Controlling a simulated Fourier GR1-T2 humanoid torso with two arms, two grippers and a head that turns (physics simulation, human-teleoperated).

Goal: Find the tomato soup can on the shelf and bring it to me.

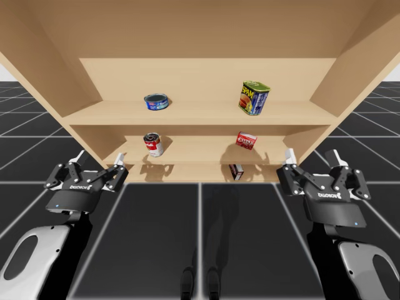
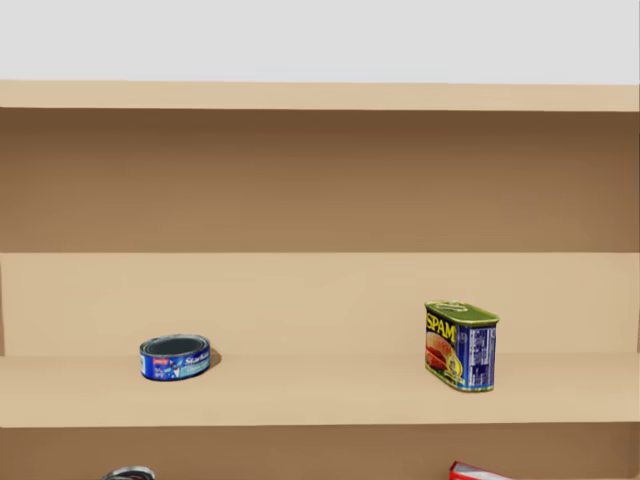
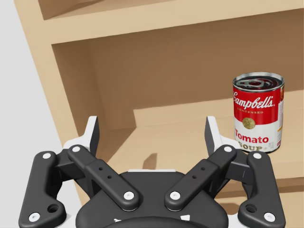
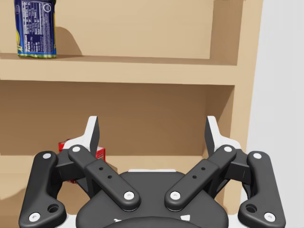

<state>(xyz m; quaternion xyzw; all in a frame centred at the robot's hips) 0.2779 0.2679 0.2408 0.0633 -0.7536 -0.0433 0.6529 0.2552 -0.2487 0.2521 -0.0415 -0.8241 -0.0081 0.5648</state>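
The left hand [image 1: 100, 159] and right hand [image 1: 312, 157] are held spread wide, empty, touching nothing. The tomato soup can [image 3: 258, 112] is seen upright on the shelf [image 1: 187, 156], ahead of the left hand.

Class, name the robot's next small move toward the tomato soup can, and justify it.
Probably shift the left gripper rightward, then forward: the red-and-white can stands upright ahead, off beside its open fingers rather than between them.
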